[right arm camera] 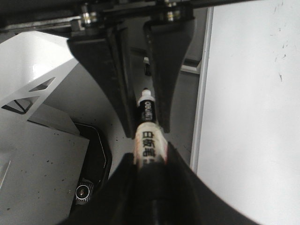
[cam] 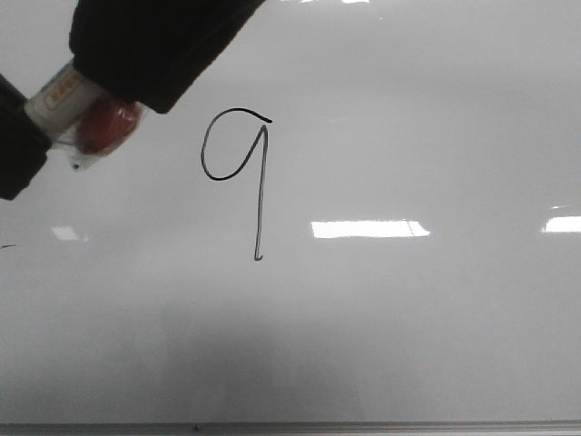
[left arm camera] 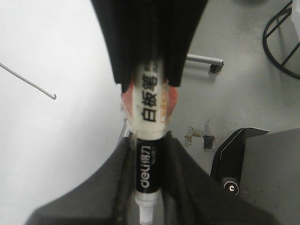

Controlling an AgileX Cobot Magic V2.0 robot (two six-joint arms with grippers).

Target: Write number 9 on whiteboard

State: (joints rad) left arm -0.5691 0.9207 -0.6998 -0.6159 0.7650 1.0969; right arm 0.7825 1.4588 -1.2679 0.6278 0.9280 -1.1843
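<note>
The number 9 (cam: 238,150) stands in thin black line on the whiteboard (cam: 408,318), loop on top and a long tail ending in a small hook; the tail's hooked end (left arm camera: 29,85) also shows in the left wrist view. Up at the far left a marker (cam: 77,109) with a white label and red tape hangs above the board, held from both ends. My left gripper (left arm camera: 149,140) is shut on its black barrel near the nib. My right gripper (right arm camera: 150,157) is shut on the white labelled part (right arm camera: 147,143). In the front view both grippers are dark shapes around the marker.
A thin grey metal strip (cam: 290,427) runs along the board's near edge, and a small dark dash (cam: 7,245) sits at the left border. Beside the board (right arm camera: 253,117) lies grey floor with a black wire frame (left arm camera: 281,42) and a black base (left arm camera: 234,178).
</note>
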